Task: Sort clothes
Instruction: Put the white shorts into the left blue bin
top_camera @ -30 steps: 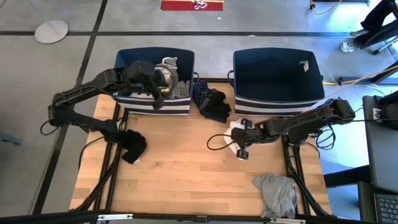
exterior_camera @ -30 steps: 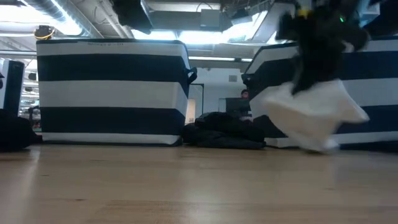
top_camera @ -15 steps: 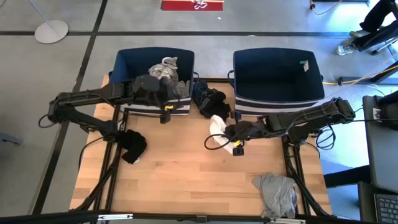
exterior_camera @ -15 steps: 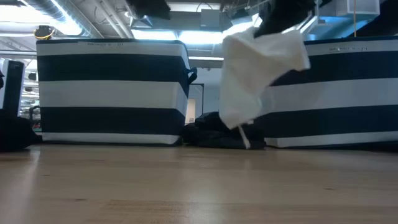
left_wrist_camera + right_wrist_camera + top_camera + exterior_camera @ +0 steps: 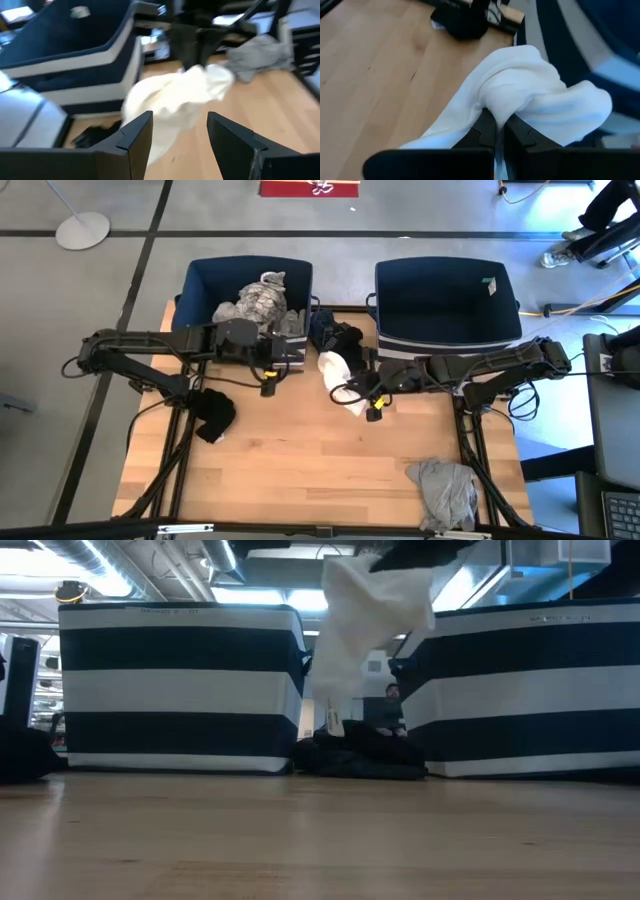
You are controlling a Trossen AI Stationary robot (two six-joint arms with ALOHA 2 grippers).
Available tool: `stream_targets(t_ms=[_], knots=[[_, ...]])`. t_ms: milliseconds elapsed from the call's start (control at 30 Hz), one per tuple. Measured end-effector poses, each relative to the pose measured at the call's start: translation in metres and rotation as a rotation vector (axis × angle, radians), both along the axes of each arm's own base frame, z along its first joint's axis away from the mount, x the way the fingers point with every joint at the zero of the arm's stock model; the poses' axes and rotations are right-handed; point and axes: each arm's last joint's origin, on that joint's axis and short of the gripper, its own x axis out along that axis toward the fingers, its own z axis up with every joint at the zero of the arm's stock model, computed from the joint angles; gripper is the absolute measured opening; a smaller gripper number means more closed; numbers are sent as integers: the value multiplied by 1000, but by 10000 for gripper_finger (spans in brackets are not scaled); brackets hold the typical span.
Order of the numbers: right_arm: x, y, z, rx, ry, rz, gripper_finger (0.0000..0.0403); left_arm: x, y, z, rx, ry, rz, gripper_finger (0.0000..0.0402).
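A white garment (image 5: 336, 372) hangs above the table's middle, in front of the gap between the two navy bins, with my right gripper (image 5: 362, 392) shut on it. My left gripper (image 5: 270, 368) stands open just in front of the left bin (image 5: 196, 280) and faces the white garment (image 5: 175, 102) without touching it. Grey-white clothes (image 5: 256, 302) lie in the left bin. Dark clothes (image 5: 336, 338) lie on the table between the bins. A black garment (image 5: 213, 414) lies at the table's left and a grey one (image 5: 446, 490) at the near right. My right gripper pinches a bunched fold of the white garment (image 5: 506, 108) between its two shut fingers (image 5: 485, 131). It comes from the table's right, slanting downward. The garment hangs slack below the fingers, its lower end (image 5: 332, 720) clear of the table.
The right bin (image 5: 446, 330) stands at the far right, a small tag inside it. Bare wood (image 5: 300, 470) lies toward the near edge. A person shows far off between the bins in the low view.
My right gripper has risen and gone toward the table's left and far side, rolling as it went. The white garment has come up off the table and now hangs clear. My left gripper, still open, has swung from over the left bin toward the table's middle.
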Motion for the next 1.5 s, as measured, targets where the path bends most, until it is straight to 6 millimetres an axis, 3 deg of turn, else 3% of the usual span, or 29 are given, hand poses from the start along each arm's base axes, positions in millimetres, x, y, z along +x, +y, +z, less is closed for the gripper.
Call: stream_targets(t_ms=[333, 767, 1067, 1367, 1500], knots=[[5, 2, 9, -26, -93, 121, 12, 15, -1, -15, -20, -36, -49, 180], [11, 4, 7, -17, -112, 177, 13, 47, 1, -31, 88, -78, -88, 227], [13, 2, 6, -72, -118, 126, 14, 42, -5, -37, 152, 5, -140, 226], [21, 4, 1, -62, -138, 207, 14, 45, -6, -31, 186, -62, -151, 225], [27, 2, -2, -158, -145, 250, 14, 50, -6, -38, 178, -37, -161, 225]])
